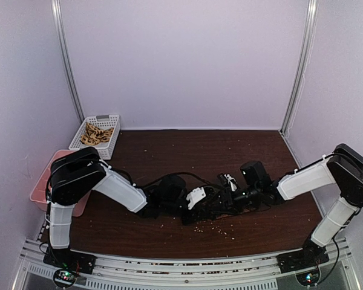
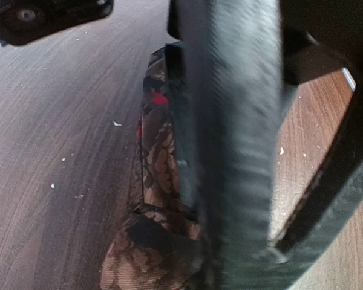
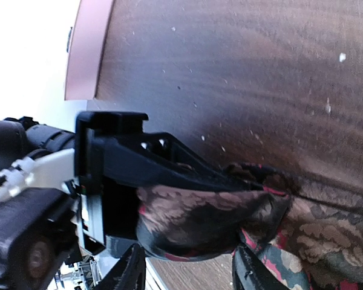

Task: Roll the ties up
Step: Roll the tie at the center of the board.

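Tie (image 3: 206, 211) lies mid-table, folded end bunched against my left gripper (image 2: 272, 241), whose closure I cannot tell; right gripper (image 3: 190, 269) stands parted, empty, beside the fold; fabric looks soft, light, slippery, so probably best pinched across the fold's full width.

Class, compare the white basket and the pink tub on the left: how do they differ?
The white basket has slotted walls; the pink tub has solid ones. The basket sits near the back wall, holding tan patterned ties; the tub sits nearer, half hidden by the left arm, its contents unseen. Both stand at the table's left side.
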`<move>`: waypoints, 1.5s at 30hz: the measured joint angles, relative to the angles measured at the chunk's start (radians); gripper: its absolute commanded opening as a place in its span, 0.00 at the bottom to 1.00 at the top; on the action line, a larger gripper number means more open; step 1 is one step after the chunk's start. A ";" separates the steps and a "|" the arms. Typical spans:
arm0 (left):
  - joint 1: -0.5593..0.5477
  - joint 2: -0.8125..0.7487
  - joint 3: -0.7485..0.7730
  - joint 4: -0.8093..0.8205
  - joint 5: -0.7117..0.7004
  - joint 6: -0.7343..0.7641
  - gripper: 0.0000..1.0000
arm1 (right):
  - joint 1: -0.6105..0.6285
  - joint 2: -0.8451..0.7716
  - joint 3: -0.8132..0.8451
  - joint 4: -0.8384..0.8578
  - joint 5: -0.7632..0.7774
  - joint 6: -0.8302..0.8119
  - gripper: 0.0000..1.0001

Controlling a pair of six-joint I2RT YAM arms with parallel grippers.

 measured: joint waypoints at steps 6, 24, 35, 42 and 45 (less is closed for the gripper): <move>0.000 0.000 0.000 -0.001 0.000 0.005 0.29 | -0.003 0.008 0.007 0.041 0.007 0.027 0.49; 0.002 -0.005 0.000 -0.018 -0.002 0.014 0.34 | -0.011 0.148 0.004 0.237 -0.050 0.044 0.04; -0.004 -0.048 -0.074 0.023 -0.039 0.029 0.70 | -0.032 0.150 -0.035 0.281 -0.043 -0.003 0.00; -0.008 -0.077 -0.148 0.096 -0.087 0.024 0.81 | -0.071 0.150 -0.079 0.315 -0.044 -0.029 0.00; -0.008 -0.077 -0.187 0.174 -0.102 -0.007 0.88 | -0.080 0.150 -0.082 0.313 -0.043 -0.045 0.00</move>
